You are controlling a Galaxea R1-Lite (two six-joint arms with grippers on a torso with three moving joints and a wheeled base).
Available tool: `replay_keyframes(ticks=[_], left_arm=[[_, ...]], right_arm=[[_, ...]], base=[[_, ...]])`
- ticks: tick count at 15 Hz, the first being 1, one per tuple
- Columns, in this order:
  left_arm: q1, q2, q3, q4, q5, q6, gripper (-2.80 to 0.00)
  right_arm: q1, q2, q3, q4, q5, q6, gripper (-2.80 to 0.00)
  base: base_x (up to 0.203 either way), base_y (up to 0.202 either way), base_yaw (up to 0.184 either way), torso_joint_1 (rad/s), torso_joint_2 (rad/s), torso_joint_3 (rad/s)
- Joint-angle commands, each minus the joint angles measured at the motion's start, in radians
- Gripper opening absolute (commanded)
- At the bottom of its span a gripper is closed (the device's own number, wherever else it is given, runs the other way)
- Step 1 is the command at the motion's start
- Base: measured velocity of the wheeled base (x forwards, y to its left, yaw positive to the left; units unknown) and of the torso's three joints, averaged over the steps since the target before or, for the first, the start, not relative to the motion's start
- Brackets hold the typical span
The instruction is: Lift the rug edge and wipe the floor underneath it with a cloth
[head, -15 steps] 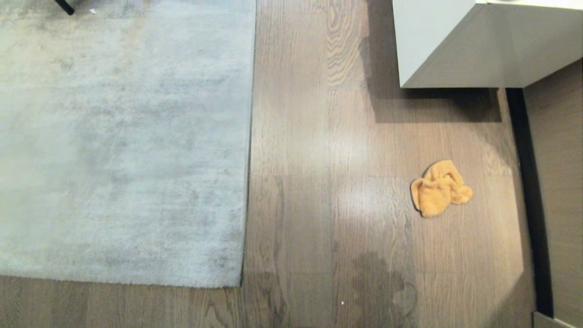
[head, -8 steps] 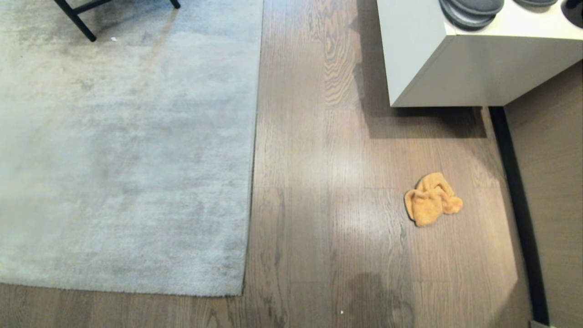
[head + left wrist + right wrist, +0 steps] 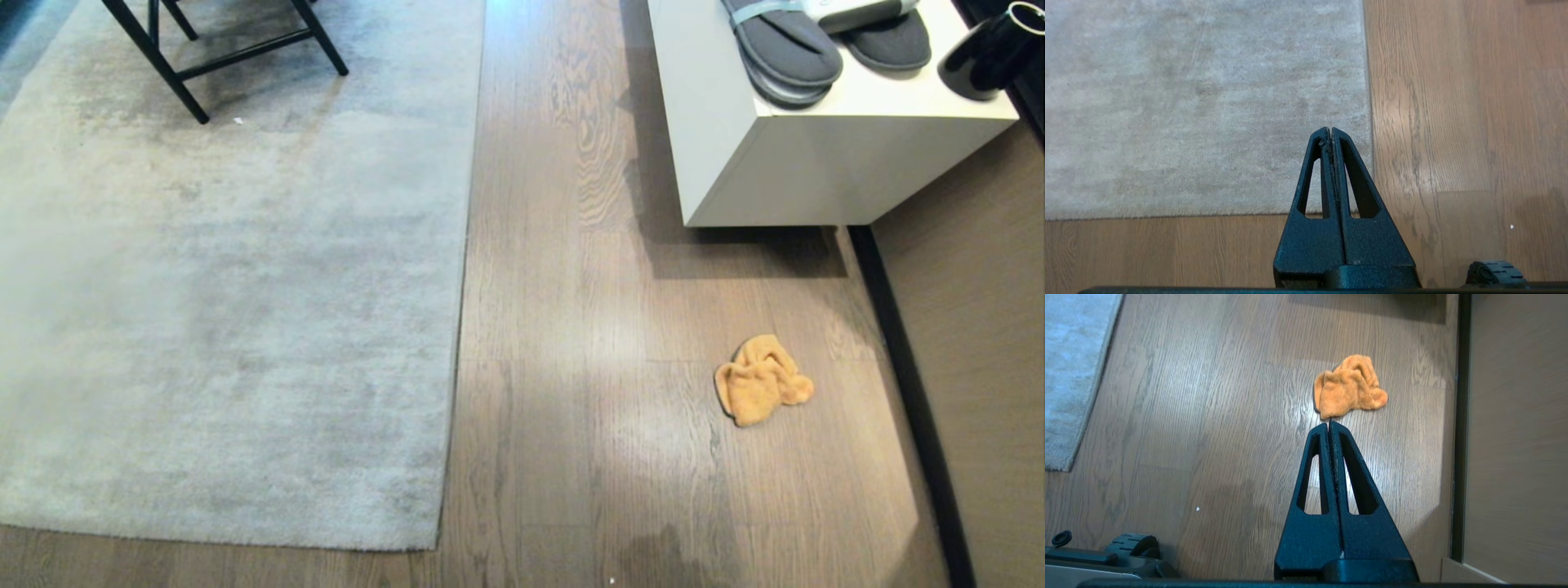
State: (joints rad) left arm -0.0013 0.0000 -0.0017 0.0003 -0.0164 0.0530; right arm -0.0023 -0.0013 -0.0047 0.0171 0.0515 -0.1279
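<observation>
Hanging clenched, empty: left gripper (image 3: 1330, 131) over rug edge (image 3: 1367, 122), right gripper (image 3: 1329, 424) above one cloth (image 3: 1349, 388); apparently two slippers (image 3: 824, 45) nearby.

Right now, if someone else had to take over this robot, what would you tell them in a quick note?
Left gripper: shut, empty, hanging above the rug edge near its corner.
Right gripper: shut, empty, hanging over the floor, pointing toward the orange cloth.
The cloth lies crumpled on the floor, apart from the rug, between it and the dark baseboard, in front of a white cabinet with grey slippers on top.
Done: nothing; the rug lies flat and the cloth is untouched.
Left: pick up the cloth, lift the rug edge, wipe the floor underneath.
</observation>
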Motion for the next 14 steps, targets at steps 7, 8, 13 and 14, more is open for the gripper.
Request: replay_keyframes(ticks=[7, 8, 13, 14], left_arm=[[0.001, 0.000, 0.000, 0.000, 0.000, 0.000, -2.80], [0.000, 0.000, 0.000, 0.000, 0.000, 0.001, -2.80], [0.001, 0.000, 0.000, 0.000, 0.001, -0.001, -2.80], [0.001, 0.000, 0.000, 0.000, 0.000, -0.001, -2.80]], right_arm=[[0.000, 0.001, 0.000, 0.000, 0.001, -0.001, -2.80], [0.000, 0.001, 0.000, 0.000, 0.001, -0.001, -2.80], [0.001, 0.001, 0.000, 0.000, 0.001, -0.001, -2.80], [0.001, 0.001, 0.000, 0.000, 0.001, -0.001, -2.80]], base=[[0.000, 0.000, 0.000, 0.002, 0.00, 0.200], [0.000, 0.000, 0.000, 0.002, 0.00, 0.202], [0.000, 0.000, 0.000, 0.002, 0.00, 0.200], [0.000, 0.000, 0.000, 0.004, 0.00, 0.207]])
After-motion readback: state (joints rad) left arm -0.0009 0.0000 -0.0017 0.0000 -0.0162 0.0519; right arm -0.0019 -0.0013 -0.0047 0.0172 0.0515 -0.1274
